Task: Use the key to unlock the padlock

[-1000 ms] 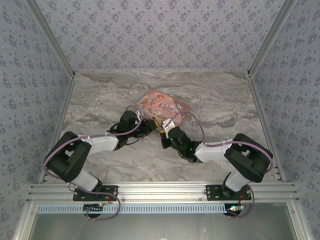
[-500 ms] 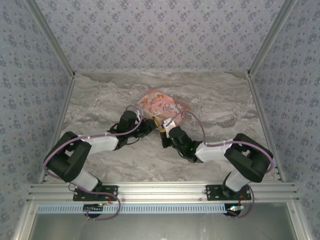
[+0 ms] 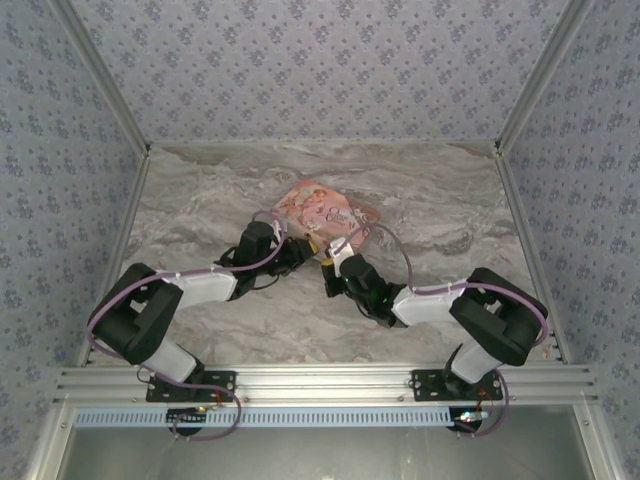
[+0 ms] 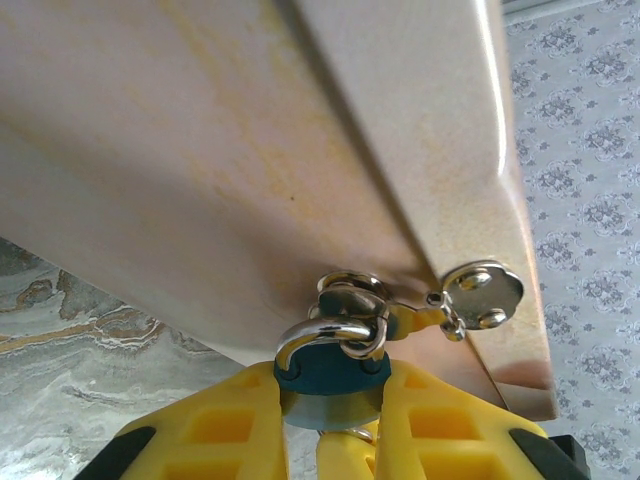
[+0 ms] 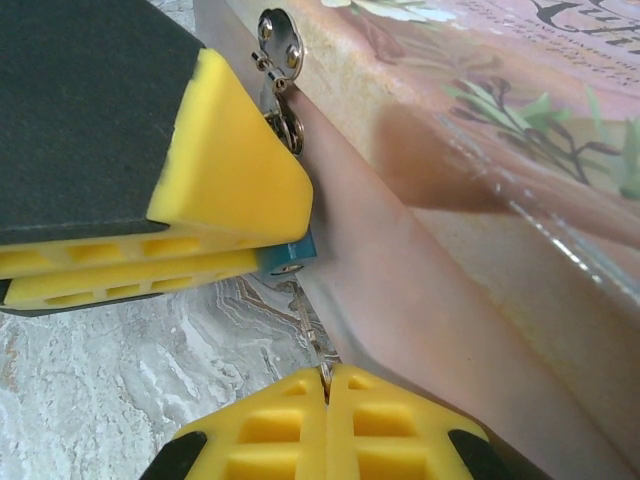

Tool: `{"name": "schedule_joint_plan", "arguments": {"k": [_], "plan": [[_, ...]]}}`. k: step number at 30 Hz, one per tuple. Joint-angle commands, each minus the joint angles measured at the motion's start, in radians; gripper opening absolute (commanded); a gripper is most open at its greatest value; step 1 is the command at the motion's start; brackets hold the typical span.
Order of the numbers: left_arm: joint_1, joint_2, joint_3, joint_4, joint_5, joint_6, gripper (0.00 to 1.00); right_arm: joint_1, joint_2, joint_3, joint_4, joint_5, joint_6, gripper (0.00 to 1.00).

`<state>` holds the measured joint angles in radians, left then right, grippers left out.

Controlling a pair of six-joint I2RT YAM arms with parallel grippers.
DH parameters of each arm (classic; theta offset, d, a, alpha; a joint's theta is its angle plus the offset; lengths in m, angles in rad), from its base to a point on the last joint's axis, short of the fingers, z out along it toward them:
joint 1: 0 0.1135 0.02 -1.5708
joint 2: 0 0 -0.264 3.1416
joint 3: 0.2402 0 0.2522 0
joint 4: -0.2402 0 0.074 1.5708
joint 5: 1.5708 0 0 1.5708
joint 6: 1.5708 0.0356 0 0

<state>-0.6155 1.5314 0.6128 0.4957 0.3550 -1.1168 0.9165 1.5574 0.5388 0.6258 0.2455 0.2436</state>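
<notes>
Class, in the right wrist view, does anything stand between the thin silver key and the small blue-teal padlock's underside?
Nothing visible does. The thin silver key, pinched in the shut right gripper, reaches the underside of the small blue-teal padlock, which the left gripper clamps. The pink illustrated box lies beside them, not between.

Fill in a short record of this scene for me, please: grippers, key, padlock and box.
left gripper: shut on the padlock
right gripper: shut on the key
key: thin, silver, pointing at the padlock's underside; insertion unclear
padlock: teal, shackle through the clasp ring on the pink box
pink box: on the marble table
</notes>
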Motion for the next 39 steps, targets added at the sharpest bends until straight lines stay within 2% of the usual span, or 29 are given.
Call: {"name": "schedule_joint_plan", "arguments": {"k": [1, 12, 39], "plan": [[-0.007, -0.012, 0.039, 0.053, 0.021, -0.003, 0.21, -0.011, -0.019, -0.004, 0.037, -0.011, 0.024, 0.00], [-0.007, -0.012, 0.031, 0.062, 0.022, -0.005, 0.21, -0.037, -0.017, -0.009, 0.091, -0.111, 0.052, 0.00], [-0.015, -0.004, 0.032, 0.082, 0.036, -0.018, 0.21, -0.103, 0.032, 0.019, 0.195, -0.234, 0.124, 0.00]]}}
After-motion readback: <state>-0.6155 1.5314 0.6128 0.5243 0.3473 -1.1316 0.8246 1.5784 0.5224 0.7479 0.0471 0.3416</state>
